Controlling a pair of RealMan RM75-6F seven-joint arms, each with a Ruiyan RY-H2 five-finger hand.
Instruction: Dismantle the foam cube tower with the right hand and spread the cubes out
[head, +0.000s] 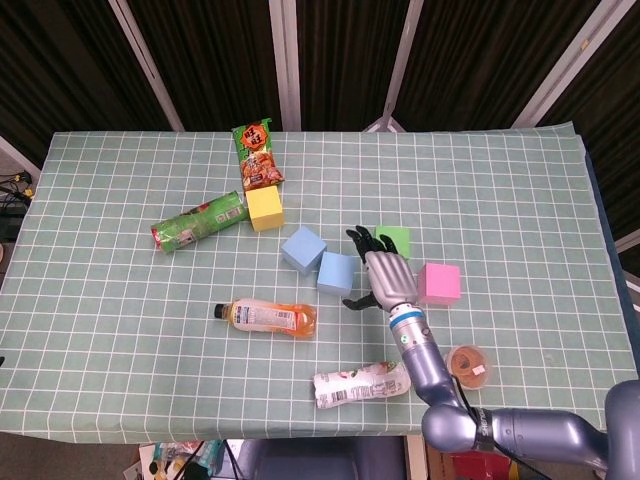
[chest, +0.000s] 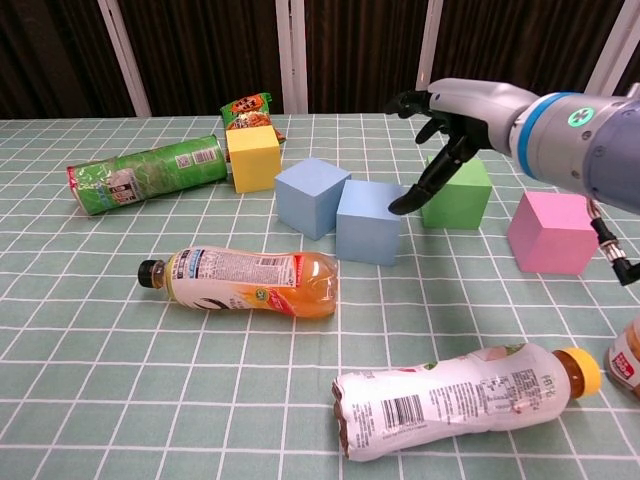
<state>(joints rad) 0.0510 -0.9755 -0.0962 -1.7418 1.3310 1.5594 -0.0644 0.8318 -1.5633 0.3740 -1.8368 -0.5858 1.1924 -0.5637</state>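
Note:
Five foam cubes lie singly on the green checked cloth, none stacked. They are a yellow cube (head: 265, 209) (chest: 252, 158), two blue cubes (head: 303, 249) (head: 337, 272) touching each other (chest: 311, 197) (chest: 369, 221), a green cube (head: 399, 238) (chest: 462, 195) and a pink cube (head: 439, 283) (chest: 557, 232). My right hand (head: 385, 272) (chest: 455, 115) hovers open with fingers spread. It is just above the gap between the right blue cube and the green cube and holds nothing. It partly hides the green cube in the head view. My left hand is out of sight.
A green chip can (head: 198, 222) (chest: 145, 172) and a snack packet (head: 258, 155) lie beside the yellow cube. An orange drink bottle (head: 268, 316) (chest: 245, 280) and a white-labelled bottle (head: 360, 384) (chest: 460, 398) lie near the front. A small jar (head: 468, 366) stands front right.

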